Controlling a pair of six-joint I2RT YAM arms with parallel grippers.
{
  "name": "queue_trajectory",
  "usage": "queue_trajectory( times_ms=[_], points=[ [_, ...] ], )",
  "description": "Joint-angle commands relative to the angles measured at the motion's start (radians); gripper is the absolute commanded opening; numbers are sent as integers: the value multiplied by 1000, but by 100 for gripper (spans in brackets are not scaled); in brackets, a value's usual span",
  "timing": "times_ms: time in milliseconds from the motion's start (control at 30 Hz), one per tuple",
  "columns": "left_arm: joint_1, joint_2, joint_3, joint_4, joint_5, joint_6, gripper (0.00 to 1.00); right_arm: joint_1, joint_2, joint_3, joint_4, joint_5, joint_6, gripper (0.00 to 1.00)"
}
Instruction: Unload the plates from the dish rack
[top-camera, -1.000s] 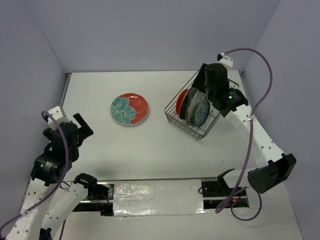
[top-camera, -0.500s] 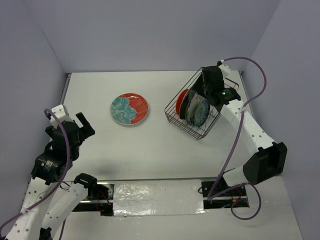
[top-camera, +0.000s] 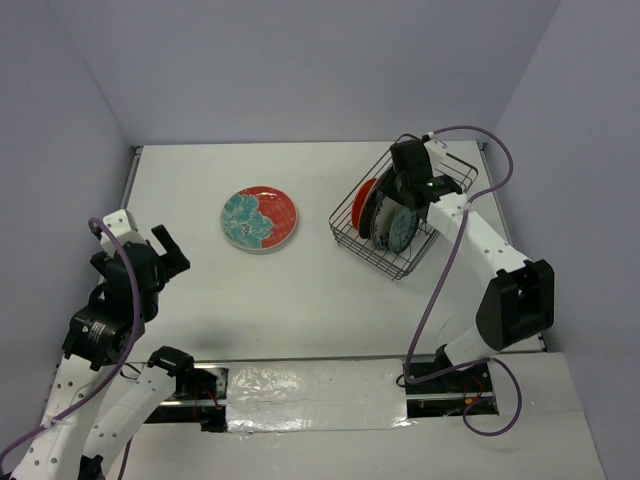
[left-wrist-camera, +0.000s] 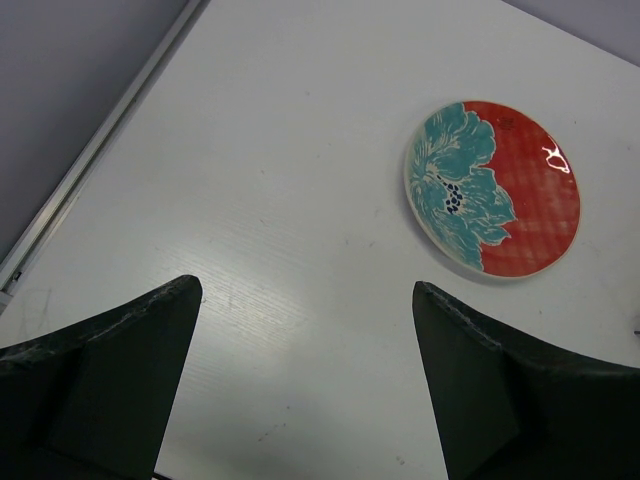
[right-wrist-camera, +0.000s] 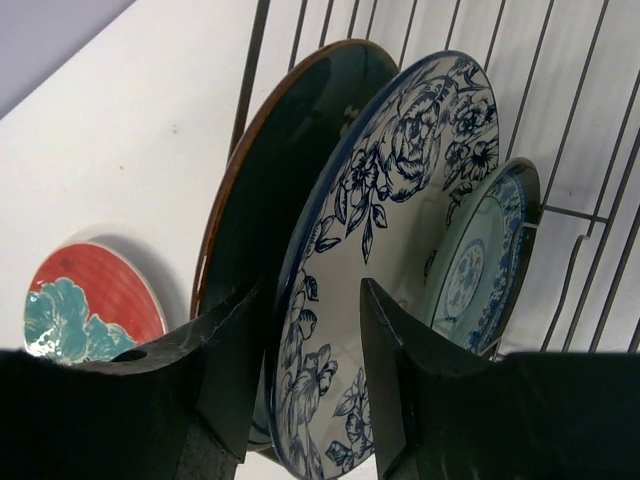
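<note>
Our right gripper (right-wrist-camera: 312, 300) straddles, jaws apart, the blue-flowered plate (right-wrist-camera: 400, 190) standing in the dish rack (top-camera: 385, 258), so we risk one finger nudging the dark plate (right-wrist-camera: 270, 170) just behind, or a thin rim grip slipping on lifting.

Rack at the table's far right, one plate out to its left.
The dish rack (top-camera: 420, 250) sits askew on the table (top-camera: 300, 300), with the standing plates (top-camera: 390, 218) on edge inside it, side by side. The flat plate (top-camera: 259, 218) lies well to the rack's left. The right gripper (right-wrist-camera: 312, 340) hangs over the rack, one finger on either side of a plate's rim. The left gripper (left-wrist-camera: 305, 330) is far to the rack's left, nearer the arm bases.
</note>
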Motion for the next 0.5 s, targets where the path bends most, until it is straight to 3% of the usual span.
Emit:
queue_trajectory(
  times_ms=[0, 133, 400, 467],
  points=[
    [0, -5, 0, 38, 1, 12, 100, -6, 2, -4, 45, 8, 17, 48],
    [0, -3, 0, 40, 4, 13, 99, -9, -22, -12, 39, 15, 17, 42],
    [0, -3, 0, 41, 7, 15, 100, -24, -101, -59, 50, 17, 6, 18],
    [2, -5, 0, 41, 7, 15, 100, -28, -114, -71, 53, 6, 3, 17]
  ],
)
